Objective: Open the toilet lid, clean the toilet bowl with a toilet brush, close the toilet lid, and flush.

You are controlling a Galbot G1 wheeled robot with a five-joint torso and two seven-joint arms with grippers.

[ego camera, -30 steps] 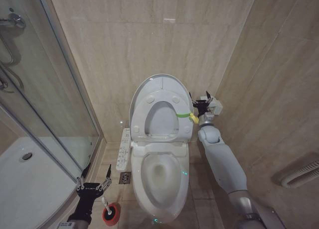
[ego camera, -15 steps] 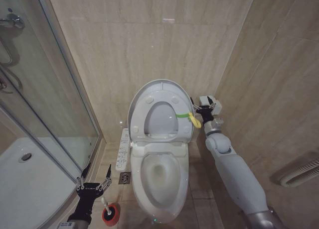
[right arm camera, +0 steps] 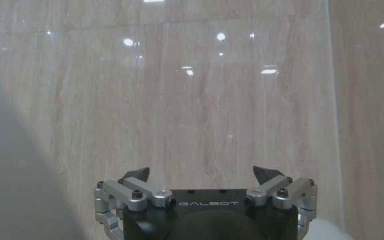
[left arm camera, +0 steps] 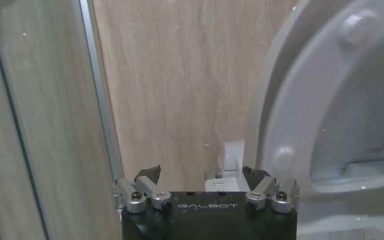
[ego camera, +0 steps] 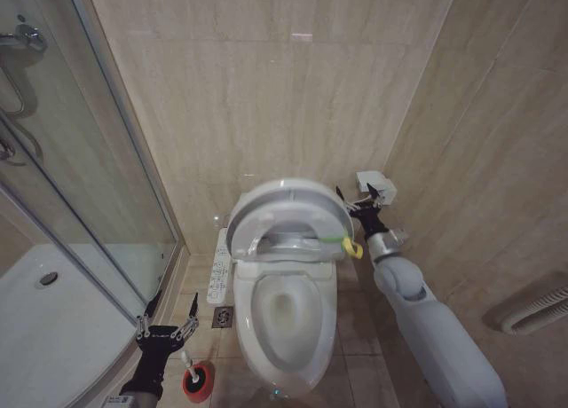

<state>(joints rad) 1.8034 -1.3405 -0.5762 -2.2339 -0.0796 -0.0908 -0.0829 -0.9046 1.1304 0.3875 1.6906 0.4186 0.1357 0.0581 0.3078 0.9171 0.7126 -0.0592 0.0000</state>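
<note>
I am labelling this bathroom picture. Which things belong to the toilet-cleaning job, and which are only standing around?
Belong to the job:
toilet lid, half lowered
toilet bowl
toilet brush in its red holder on the floor
right gripper beside the lid
left gripper above the brush

Only standing around:
button panel
shower tray
floor drain

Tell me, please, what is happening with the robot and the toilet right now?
The toilet lid is tipped about halfway forward over the toilet bowl, no longer upright as it was a moment ago. The right gripper, jaws open, sits beside the lid's right edge near a green and yellow loop. The left gripper hangs open low on the left, above the toilet brush standing in its red holder on the floor.
</note>
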